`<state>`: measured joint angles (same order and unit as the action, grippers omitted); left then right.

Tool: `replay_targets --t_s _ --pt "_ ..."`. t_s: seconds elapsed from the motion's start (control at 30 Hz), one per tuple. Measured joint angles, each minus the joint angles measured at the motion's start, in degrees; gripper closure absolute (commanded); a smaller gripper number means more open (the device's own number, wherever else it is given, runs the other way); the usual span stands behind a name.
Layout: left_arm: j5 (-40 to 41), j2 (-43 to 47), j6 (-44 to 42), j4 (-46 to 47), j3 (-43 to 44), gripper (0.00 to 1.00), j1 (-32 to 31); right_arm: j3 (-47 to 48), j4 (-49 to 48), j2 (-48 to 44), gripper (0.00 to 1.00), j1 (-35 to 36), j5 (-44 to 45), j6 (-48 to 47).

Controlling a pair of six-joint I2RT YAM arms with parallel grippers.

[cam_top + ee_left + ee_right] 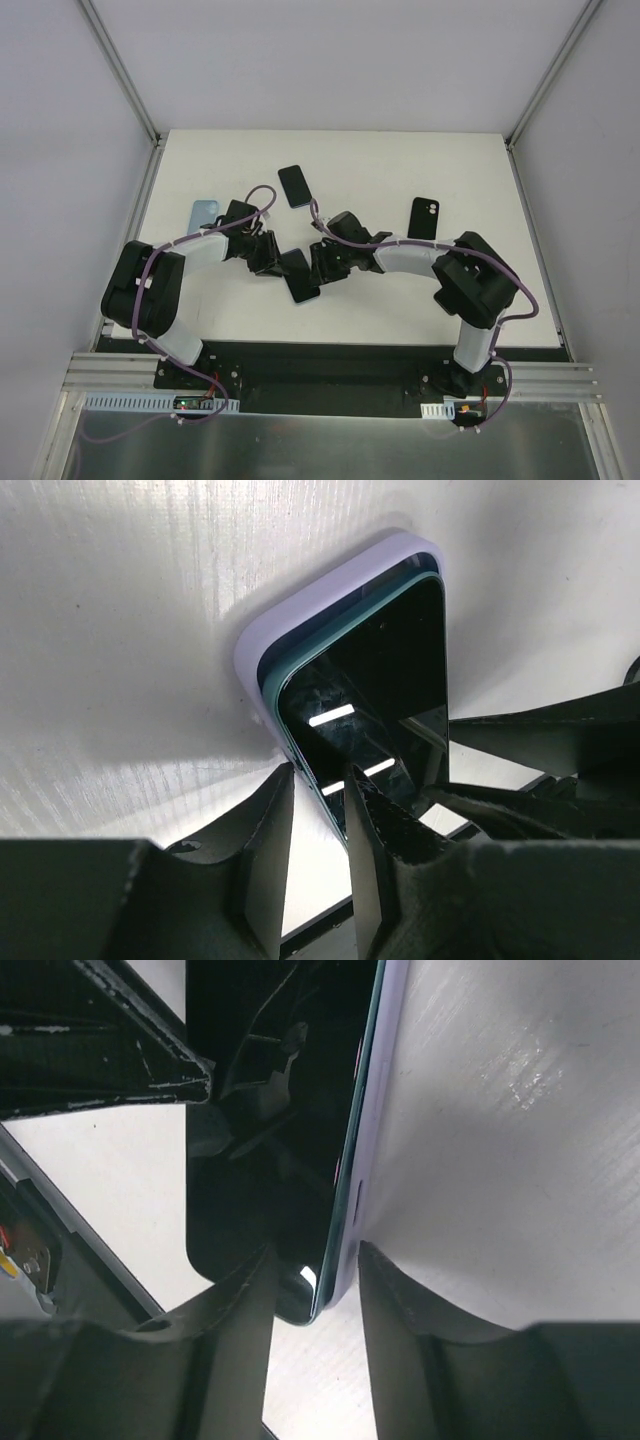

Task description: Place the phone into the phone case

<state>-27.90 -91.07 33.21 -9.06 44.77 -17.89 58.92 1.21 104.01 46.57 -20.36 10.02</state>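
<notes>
A phone (370, 680) with a black screen and teal rim lies against a lavender phone case (300, 610), tilted up off the white table. In the top view the phone (300, 280) sits between both arms at mid-table. My left gripper (320, 770) straddles the phone's long edge, its jaws narrow, with table showing between one finger and the rim. My right gripper (315, 1250) brackets a corner of the phone (270, 1110) and case (375, 1140). One finger is beside the screen and the other is beside the case's outer side edge. From above, the left gripper (268, 262) and right gripper (322, 265) face each other.
A black phone (294, 185) lies at the back centre, and a black case with a camera cutout (423, 217) is on the right. A pale blue phone-sized slab (204, 214) lies on the left. Grey walls enclose the white table (400, 160).
</notes>
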Motion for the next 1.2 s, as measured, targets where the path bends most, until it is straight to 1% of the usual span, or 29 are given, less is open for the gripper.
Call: replay_targets --t_s 0.03,0.07,0.13,0.17,0.2,0.23,0.3,0.33,0.37,0.43,0.47,0.5,0.57,0.6,0.67,0.7,0.73,0.8,0.83,0.87,1.07,1.2 --pt "-0.2 -0.1 0.0 0.2 0.0 0.69 0.0 0.0 -0.4 0.5 0.67 0.0 -0.2 0.1" --pt "-0.2 -0.1 0.0 0.2 0.0 0.67 0.0 0.0 -1.0 1.0 0.73 0.0 -0.4 0.4" --pt "-0.1 -0.1 -0.2 0.2 0.0 0.64 0.0 0.1 -1.4 1.2 0.76 -0.4 -1.0 0.5" --pt "0.0 -0.1 -0.1 0.2 0.0 0.62 0.0 0.3 -1.6 1.3 0.75 -0.7 -1.2 0.8" --pt "0.1 -0.1 -0.1 0.2 0.0 0.62 0.0 0.6 -1.7 1.5 0.74 -0.9 -1.2 0.9" --pt "0.3 -0.1 -0.1 0.1 0.0 0.62 0.0 0.8 -1.9 1.7 0.68 -1.0 -1.4 1.0" --pt "1.4 -0.1 0.1 -0.6 0.2 0.54 0.0 0.9 -1.9 1.7 0.61 -0.9 -1.1 1.2" --pt "2.0 0.0 0.2 -1.4 0.5 0.5 0.0 0.9 -1.8 1.6 0.56 -0.9 -1.0 1.4" --pt "3.1 0.2 0.2 -2.3 1.0 0.43 0.0 0.7 -1.6 1.3 0.54 -0.9 -0.7 1.5" --pt "4.7 0.6 -0.1 -4.4 2.8 0.44 0.4 0.1 -0.1 -0.3 0.53 -0.8 0.3 1.7" --pt "5.6 0.7 -0.4 -5.7 4.2 0.45 0.7 -0.3 1.0 -1.6 0.53 -0.7 0.9 1.7" --pt "6.3 0.7 -0.7 -6.8 6.0 0.49 1.1 -0.7 2.2 -3.3 0.55 -0.6 1.6 1.8" --pt "7.3 0.4 -1.4 -8.7 10.1 0.57 2.4 -1.2 4.7 -7.2 0.64 -0.2 3.4 2.1" --pt "7.5 0.1 -1.7 -9.1 11.9 0.65 3.0 -1.4 5.4 -8.6 0.66 0.1 3.9 2.2" --pt "7.7 -1.2 -2.4 -9.6 16.1 0.75 4.3 -1.7 7.3 -11.6 0.74 1.5 6.2 3.0" --pt "7.9 -2.1 -2.8 -9.4 17.9 0.86 4.8 -1.9 8.2 -12.6 0.77 2.5 7.2 3.4" --pt "8.0 -3.3 -3.1 -9.4 19.3 0.92 5.2 -2.1 8.8 -13.3 0.85 3.7 8.3 4.0" --pt "8.0 -5.9 -3.8 -9.5 21.6 1.0 5.6 -2.9 9.6 -13.7 0.93 6.2 9.9 5.2" --pt "7.8 -7.5 -4.1 -9.7 22.4 1.0 5.6 -3.5 9.6 -13.7 0.98 7.3 10.5 6.0" --pt "7.3 -9.1 -4.3 -9.8 23.2 1.0 5.6 -4.4 9.7 -13.7 0.99 8.3 11.0 6.7" --pt "3.9 -17.0 -4.9 -10.6 25.1 1.0 5.6 -6.3 10.1 -13.5 0.98 11.7 14.7 9.7" --pt "2.1 -19.3 -5.0 -11.0 25.1 1.0 5.6 -6.2 9.6 -12.4 0.99 12.9 16.4 11.0"
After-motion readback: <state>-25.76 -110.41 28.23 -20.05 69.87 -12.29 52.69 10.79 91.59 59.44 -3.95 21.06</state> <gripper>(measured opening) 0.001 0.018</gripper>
